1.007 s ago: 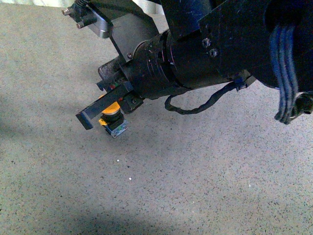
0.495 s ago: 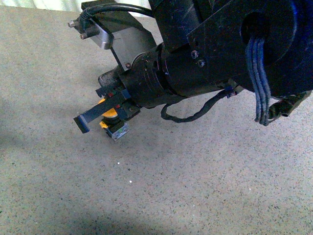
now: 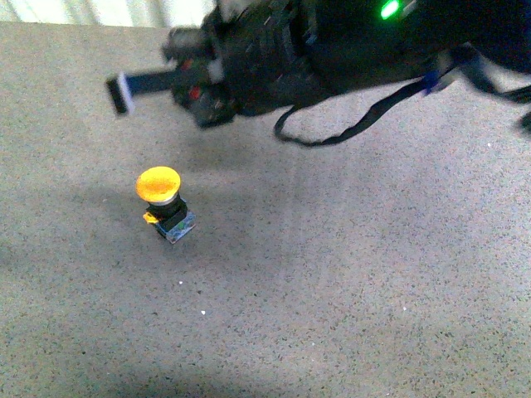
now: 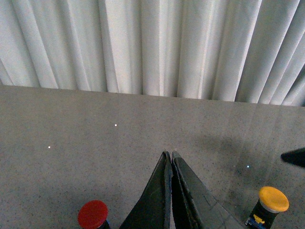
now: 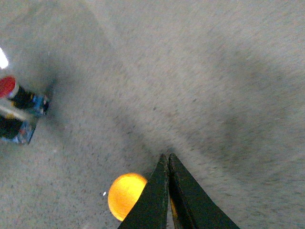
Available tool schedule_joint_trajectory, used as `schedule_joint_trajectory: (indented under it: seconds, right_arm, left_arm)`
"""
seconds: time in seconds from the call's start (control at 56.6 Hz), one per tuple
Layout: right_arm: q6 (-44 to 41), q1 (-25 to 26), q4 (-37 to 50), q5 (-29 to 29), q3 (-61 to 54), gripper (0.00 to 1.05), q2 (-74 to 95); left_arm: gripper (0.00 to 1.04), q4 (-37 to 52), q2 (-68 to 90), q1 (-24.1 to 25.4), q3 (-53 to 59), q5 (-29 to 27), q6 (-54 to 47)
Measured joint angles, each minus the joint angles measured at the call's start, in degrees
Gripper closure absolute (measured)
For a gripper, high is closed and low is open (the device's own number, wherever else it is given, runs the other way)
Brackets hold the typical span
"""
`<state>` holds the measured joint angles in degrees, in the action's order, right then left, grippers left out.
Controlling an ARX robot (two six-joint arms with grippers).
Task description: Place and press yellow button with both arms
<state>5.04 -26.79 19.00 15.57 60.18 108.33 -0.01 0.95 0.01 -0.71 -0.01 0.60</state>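
The yellow button (image 3: pixel 159 184) stands upright on the grey speckled table, its orange-yellow cap on a black body with a blue-and-yellow base. It also shows in the left wrist view (image 4: pixel 273 199) and, from above, in the right wrist view (image 5: pixel 125 194). My right gripper (image 3: pixel 120 89) is shut and empty, raised above and behind the button, apart from it. In the right wrist view its shut fingers (image 5: pixel 166 156) partly cover the cap. My left gripper (image 4: pixel 169 155) is shut and empty, low over the table, with the button off to one side.
A red button (image 4: pixel 93 214) stands near my left gripper and shows blurred in the right wrist view (image 5: pixel 7 87). A white curtain (image 4: pixel 152 45) hangs behind the table's far edge. The right arm's black body (image 3: pixel 332 50) and cable fill the top of the front view.
My right gripper was down on the yellow button's cap. It has risen up and back, leaving the button standing uncovered on the table.
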Motion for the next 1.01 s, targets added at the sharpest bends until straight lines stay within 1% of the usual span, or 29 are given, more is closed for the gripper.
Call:
schedule_joint_trajectory:
  seconds: [0.141, 0.177, 0.265, 0.283, 0.3, 0.318, 0.371, 0.424, 0.459, 0.53, 0.619, 0.795, 1.007]
  right_arm:
    - [1.25, 4.74, 2.34, -2.49, -6.14, 1.03, -8.92]
    - [1.20, 5.81, 2.67, -2.71, -8.26, 1.00, -11.26]
    - [1.20, 8.81, 3.56, -2.54, -15.50, 0.84, -19.32]
    - [1.09, 8.90, 4.09, -3.65, -16.41, 0.83, -20.20]
    - [0.57, 8.83, 6.97, -7.28, -18.53, 0.84, -21.62]
    - [0.07, 8.83, 9.05, -9.75, -19.67, 0.86, -22.43]
    - [-2.05, 8.94, 21.31, -22.14, -25.53, 0.97, -25.99]
    - [-3.28, 9.62, 28.37, -28.68, -29.51, 1.03, -28.52]
    - [-3.58, 10.56, 31.43, -30.10, -32.24, 1.03, -30.42]
    - [-3.85, 12.46, 32.79, -29.97, -36.30, 1.03, -33.11]
    - [-4.42, 14.08, 32.92, -27.67, -40.94, 1.03, -36.28]
    - [-4.66, 17.03, 32.54, -25.16, -46.53, 1.03, -42.60]
    - [-4.68, 20.87, 27.82, -21.35, -53.44, 1.03, -54.03]
  left_arm:
    - [1.03, 0.00, 0.00, 0.00, 0.00, 0.00, 0.00]
    - [1.03, 0.00, 0.00, 0.00, 0.00, 0.00, -0.02]
    - [1.03, 0.00, 0.00, 0.00, 0.00, 0.00, 0.00]
    - [1.03, 0.00, 0.00, 0.00, 0.00, 0.00, 0.00]
    - [1.03, 0.00, 0.00, 0.00, 0.00, 0.00, 0.00]
    - [1.03, 0.00, 0.00, 0.00, 0.00, 0.00, 0.00]
    - [1.03, 0.00, 0.00, 0.00, 0.00, 0.02, 0.00]
    - [1.03, 0.00, 0.00, 0.00, 0.00, 0.02, -0.02]
    - [1.03, 0.00, 0.00, 0.00, 0.00, 0.00, -0.02]
    - [1.03, 0.00, 0.00, 0.00, 0.00, -0.02, 0.00]
    - [1.03, 0.00, 0.00, 0.00, 0.00, 0.00, 0.00]
    - [1.03, 0.00, 0.00, 0.00, 0.00, 0.00, 0.00]
    - [1.03, 0.00, 0.00, 0.00, 0.00, 0.00, -0.02]
